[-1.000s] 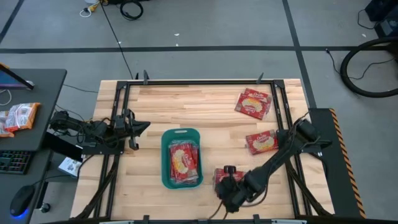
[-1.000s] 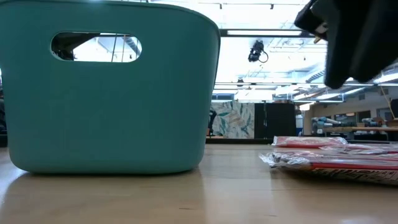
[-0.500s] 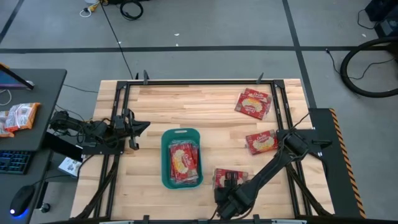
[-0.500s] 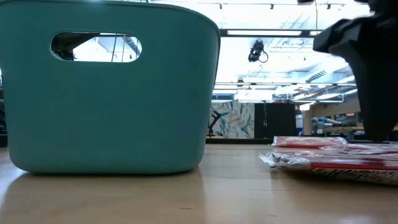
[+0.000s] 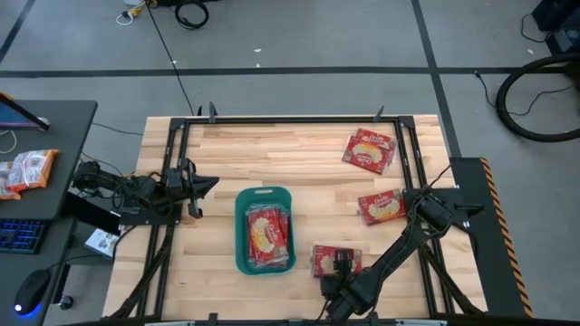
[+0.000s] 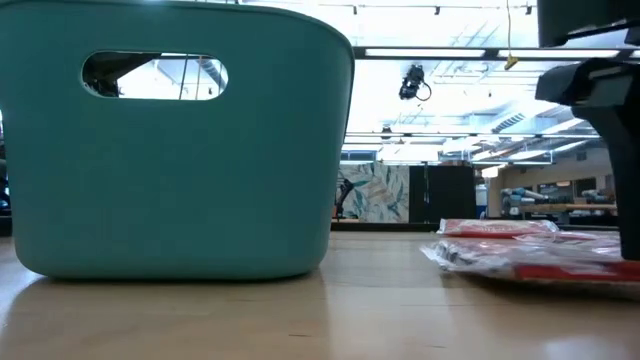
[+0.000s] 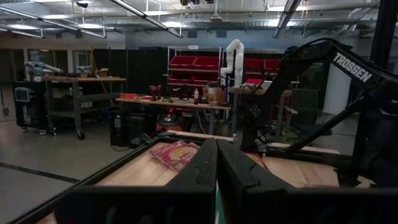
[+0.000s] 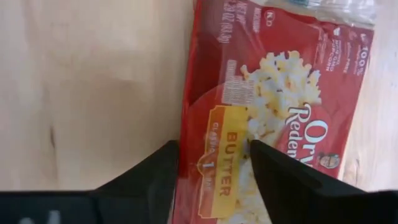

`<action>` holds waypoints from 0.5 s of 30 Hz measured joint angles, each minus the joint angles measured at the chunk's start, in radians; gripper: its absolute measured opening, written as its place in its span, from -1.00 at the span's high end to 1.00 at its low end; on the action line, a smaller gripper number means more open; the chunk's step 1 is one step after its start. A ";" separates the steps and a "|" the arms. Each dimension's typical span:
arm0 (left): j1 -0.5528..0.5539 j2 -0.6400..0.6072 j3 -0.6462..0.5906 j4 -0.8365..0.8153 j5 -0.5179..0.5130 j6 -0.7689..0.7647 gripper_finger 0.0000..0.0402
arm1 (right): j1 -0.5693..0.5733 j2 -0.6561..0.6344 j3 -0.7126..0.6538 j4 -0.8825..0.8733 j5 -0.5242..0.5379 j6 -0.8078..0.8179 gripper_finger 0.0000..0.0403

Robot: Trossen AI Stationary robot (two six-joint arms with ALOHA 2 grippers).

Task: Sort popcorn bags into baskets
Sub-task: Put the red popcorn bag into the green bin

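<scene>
**A:** Start nearest. Where does the right claw (image 5: 337,282) sit against its packet?

**B:** At the desk's near edge, hanging right over the near end of a popcorn bag (image 5: 333,259). In the right wrist view the two fingers (image 8: 152,171) are spread apart, and the bag's (image 8: 273,118) printed end runs between them and on past the tips. One long edge lies just inside one finger, so the bag looks off-centre in the gap.

**A:** And its long axis?

**B:** As I read that view, it runs away from the claw, roughly along the line the fingers point. A grasp would, I judge, close across the narrow width. It could catch only the edge unless the claw shifts sideways first.

**A:** Where would it have to go?

**B:** The teal basket (image 5: 243,263) stands just beside, towards the left arm's side, with several bags (image 5: 267,234) lying inside. It's a short carry.

**A:** Farther out?

**B:** Three more bags lie on the right half of the desk (image 5: 299,158), one at mid-depth (image 5: 381,206) and two overlapping near the far edge (image 5: 369,149). All are nearer the right arm.

**A:** The left arm?

**B:** The left claw (image 5: 197,186) waits at the desk's left edge, fingers (image 7: 202,171) pressed together, holding nothing.
</scene>
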 joint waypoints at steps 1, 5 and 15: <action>0.000 0.000 0.000 0.000 0.000 0.000 0.97 | 0.000 -0.003 -0.008 0.005 -0.006 0.002 0.03; 0.000 0.000 0.000 0.001 0.000 -0.001 0.97 | 0.000 -0.005 -0.020 0.005 -0.014 -0.004 0.34; 0.000 0.000 0.000 0.002 0.000 -0.001 0.97 | -0.033 0.002 0.069 -0.254 -0.046 -0.037 0.91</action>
